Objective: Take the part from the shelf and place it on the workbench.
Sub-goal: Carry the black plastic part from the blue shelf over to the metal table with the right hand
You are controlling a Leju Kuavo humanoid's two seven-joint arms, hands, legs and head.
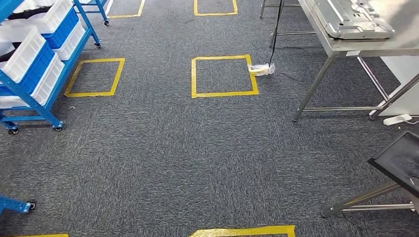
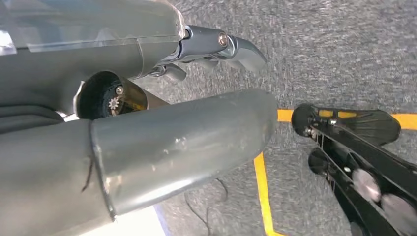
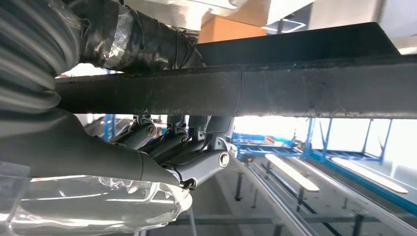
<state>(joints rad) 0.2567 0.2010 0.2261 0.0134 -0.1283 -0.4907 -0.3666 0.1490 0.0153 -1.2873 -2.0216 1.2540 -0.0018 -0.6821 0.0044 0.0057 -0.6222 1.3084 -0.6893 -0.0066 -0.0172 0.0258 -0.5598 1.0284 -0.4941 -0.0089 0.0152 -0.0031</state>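
Note:
A black flat part (image 1: 401, 160) shows at the right edge of the head view, above the carpet. In the right wrist view my right hand (image 3: 182, 147) grips this black part (image 3: 305, 88), with the fingers curled against its long dark edge. My left hand (image 2: 196, 98) hangs over the carpet with nothing in it, its thick thumb apart from the fingers (image 2: 236, 46). The blue shelf (image 1: 29, 96) with white bins (image 1: 27, 52) stands at the far left. The steel workbench (image 1: 346, 48) is at the upper right, and a silver sheet-metal part (image 1: 353, 19) lies on it.
Yellow tape squares (image 1: 223, 75) mark the grey carpet between shelf and workbench. A black cable runs down to a taped white plug (image 1: 263, 69) by the bench legs. A white power strip (image 1: 397, 119) lies under the bench. Steel legs (image 1: 363, 198) stand at the lower right.

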